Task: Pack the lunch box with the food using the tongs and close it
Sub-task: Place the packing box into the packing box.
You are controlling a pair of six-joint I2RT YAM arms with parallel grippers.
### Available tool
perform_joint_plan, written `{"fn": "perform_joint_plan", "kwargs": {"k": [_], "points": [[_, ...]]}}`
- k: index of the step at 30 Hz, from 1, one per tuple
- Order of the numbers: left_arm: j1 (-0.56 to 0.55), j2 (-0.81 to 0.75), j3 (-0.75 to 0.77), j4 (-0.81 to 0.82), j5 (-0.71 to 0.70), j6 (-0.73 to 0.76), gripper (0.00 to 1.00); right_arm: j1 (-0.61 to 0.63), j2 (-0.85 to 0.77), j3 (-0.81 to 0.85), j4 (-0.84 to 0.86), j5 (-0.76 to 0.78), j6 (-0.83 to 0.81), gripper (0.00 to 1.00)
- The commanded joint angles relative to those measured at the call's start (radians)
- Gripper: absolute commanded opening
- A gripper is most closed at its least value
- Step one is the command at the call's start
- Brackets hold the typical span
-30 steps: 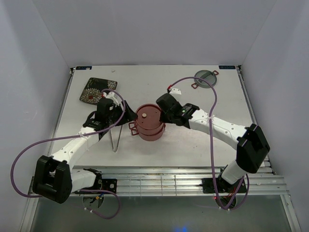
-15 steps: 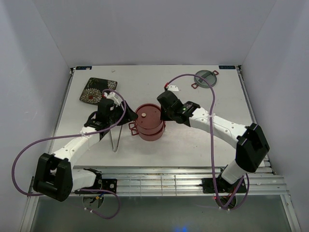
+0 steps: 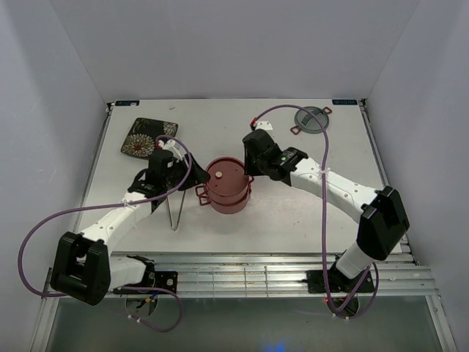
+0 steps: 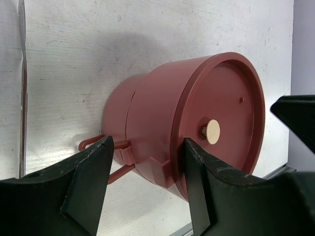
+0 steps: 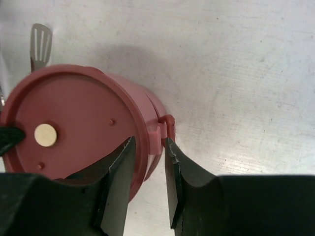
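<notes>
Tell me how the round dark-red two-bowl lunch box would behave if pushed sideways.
The round dark-red lunch box looks rigid and squat, so it would probably slide rather than tip. A seam around its middle suggests the upper half might shift. Its smooth round wall may slip; the side handle probably grips better.

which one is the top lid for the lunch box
Look to the far right corner of the white table. A flat round lid lies there alone. It is grey with small red loops at its rim, unlike the dark-red lunch box mid-table.
</notes>
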Motion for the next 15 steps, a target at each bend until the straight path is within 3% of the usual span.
{"fn": "perform_joint_plan", "kwargs": {"k": [1, 11, 15], "points": [[-0.004, 0.012, 0.017, -0.013, 0.003, 0.001, 0.68, -0.017, 0.015, 0.068, 0.031, -0.028, -0.044, 0.37], [-0.009, 0.018, 0.029, -0.015, 0.009, 0.003, 0.68, -0.032, 0.075, 0.057, 0.048, -0.161, -0.096, 0.36], [-0.009, 0.015, 0.052, -0.045, -0.022, 0.015, 0.7, -0.034, 0.084, 0.057, 0.048, -0.193, -0.114, 0.31]]}}
